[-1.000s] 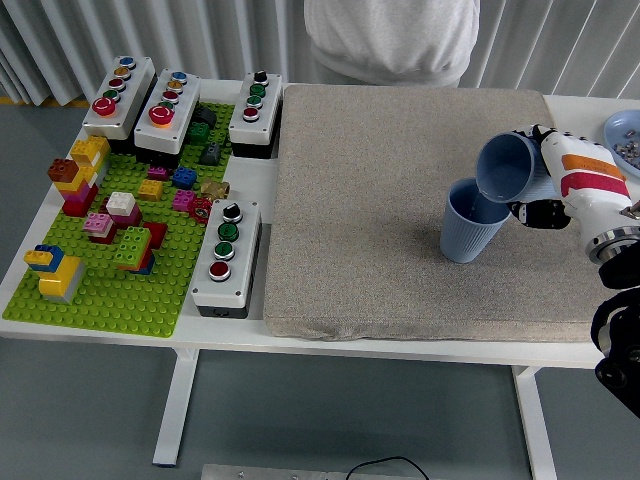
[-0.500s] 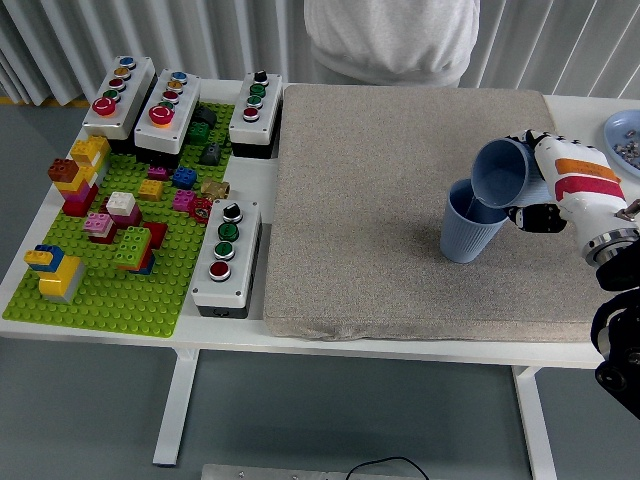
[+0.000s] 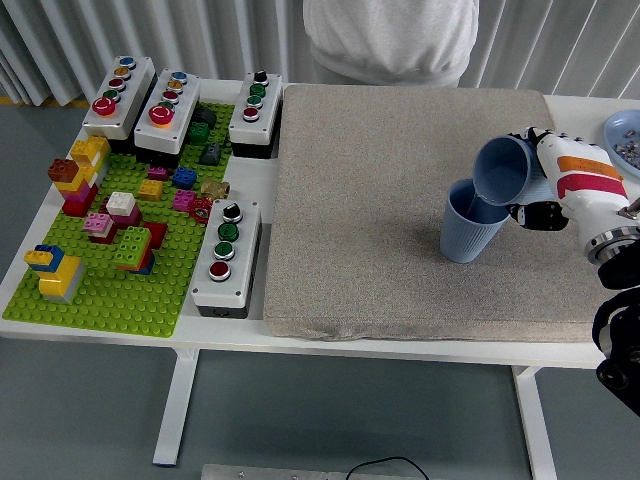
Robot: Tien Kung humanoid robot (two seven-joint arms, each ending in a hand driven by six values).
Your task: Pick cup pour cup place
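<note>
Item: right hand (image 3: 552, 185), fingers wrapped round a blue cup (image 3: 503, 170) tipped on its side, mouth down over a second, upright blue cup (image 3: 472, 223) on the grey mat (image 3: 380, 200) at about 3 o'clock (rims appear touching). Risk, as judged: the tilted rim may nudge the standing cup over, or contents may miss its mouth.

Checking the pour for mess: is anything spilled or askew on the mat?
No spill shows on the mat. The only tilted thing is the cup in the right robot hand, tipped over the upright cup, as pouring needs.
</note>
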